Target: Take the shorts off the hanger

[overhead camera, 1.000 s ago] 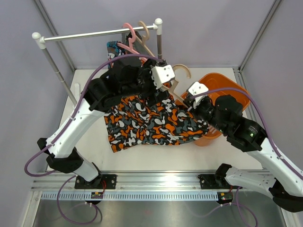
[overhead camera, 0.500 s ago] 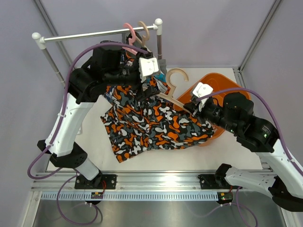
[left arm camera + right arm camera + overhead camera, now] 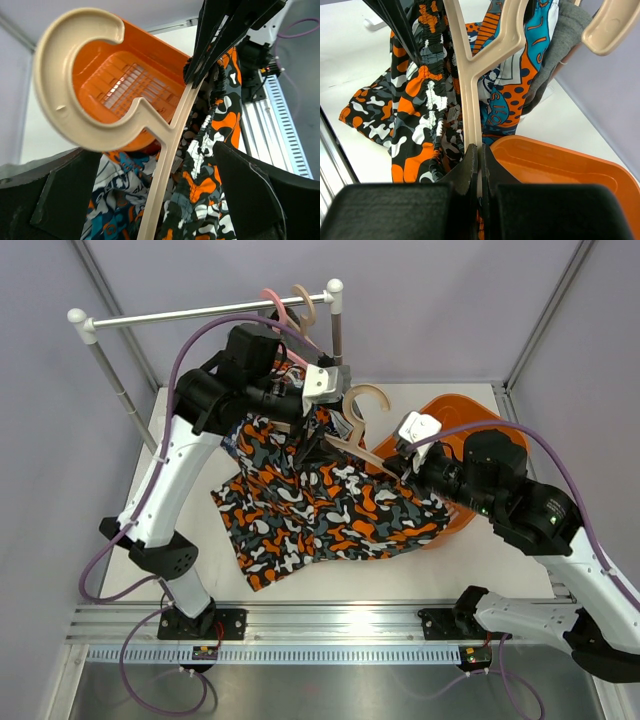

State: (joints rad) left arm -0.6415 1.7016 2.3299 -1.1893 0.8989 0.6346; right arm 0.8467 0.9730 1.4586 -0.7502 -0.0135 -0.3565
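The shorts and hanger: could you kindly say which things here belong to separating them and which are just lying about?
Job: camouflage shorts, beige hanger, right claw gripping it.
Lying about: orange basket, clothes rail, blue patterned shorts, grey shorts.

No legible text, label, brand or number in view.

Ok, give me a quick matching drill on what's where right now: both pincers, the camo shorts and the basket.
1 left pincer
2 right pincer
3 camouflage shorts
4 orange basket

A shut on the beige hanger
B at the right of the table
C open
D draped onto the table

Pairs: 1-C, 2-A, 3-D, 4-B
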